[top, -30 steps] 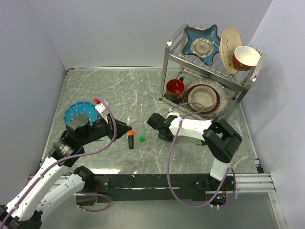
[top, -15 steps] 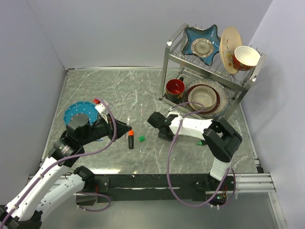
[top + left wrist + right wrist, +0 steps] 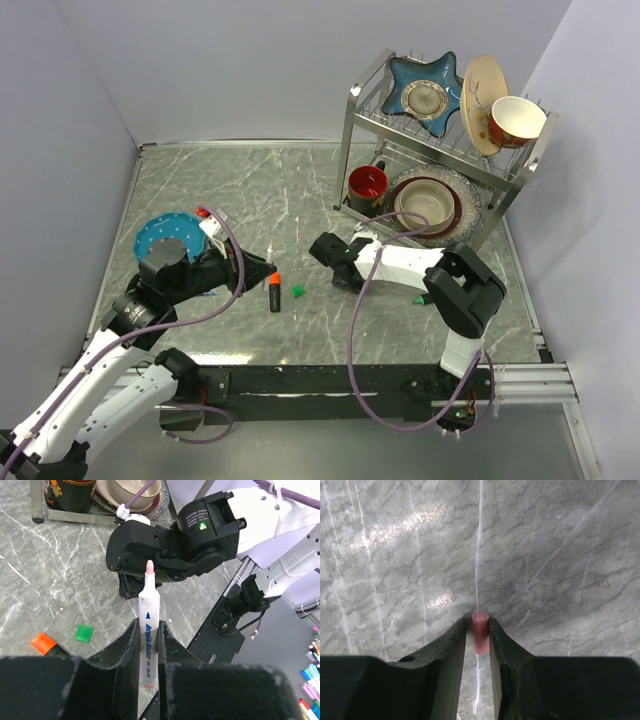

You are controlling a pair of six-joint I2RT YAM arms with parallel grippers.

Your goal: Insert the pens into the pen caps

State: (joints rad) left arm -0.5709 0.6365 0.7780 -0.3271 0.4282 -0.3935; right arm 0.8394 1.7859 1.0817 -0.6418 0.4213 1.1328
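Right gripper (image 3: 316, 250) shifted slightly farther from near edge of bench (image 3: 250, 180) in top view, in two small steps. Slight drift to left also seen. Right arm elbow (image 3: 462, 290) carried same way, by lesser amount. Purple cable loop (image 3: 353, 330) beside right arm pulled marginally left. Change in jaw gap not resolvable from top view.

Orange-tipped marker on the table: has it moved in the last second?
No. The orange-tipped marker lies where it was in the overhead view, just left of the green cap, which also stayed put.
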